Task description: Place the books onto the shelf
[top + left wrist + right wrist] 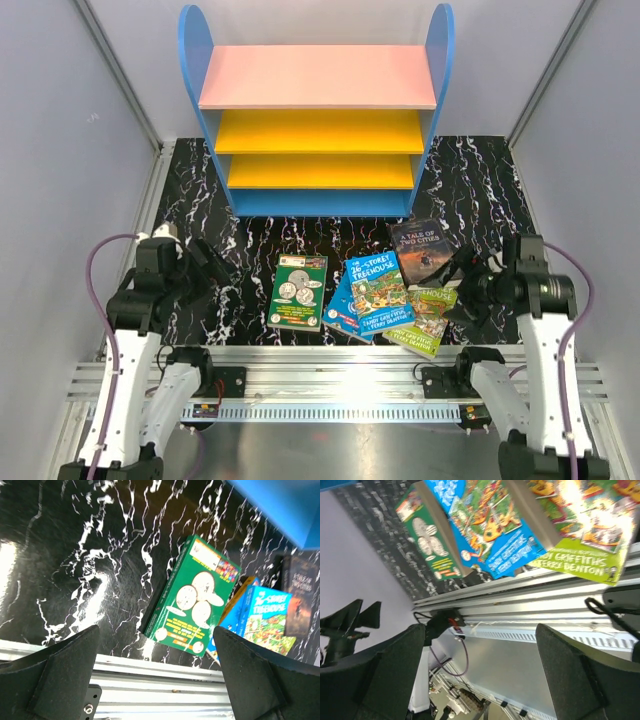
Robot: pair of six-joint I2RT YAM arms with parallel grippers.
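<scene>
Black left gripper (pixel 207 262): jaws wide apart, gripping nothing, over the marbled table (pixel 200 205).
Green book (pixel 299 292): lies flat just ahead of the left gripper.
Blue Treehouse book (pixel 378 290): past the Green book from the left gripper, lying over another blue book (pixel 338 314).
Shelf (pixel 320 203): upright, well beyond the left gripper, off to its right.
Dark book (pixel 420 248): near the right gripper (pixel 466 282), on its left.
Lime-green book (pixel 428 320): just beside the right gripper, touching the Blue Treehouse book.
Right gripper: jaws wide apart, gripping nothing.
</scene>
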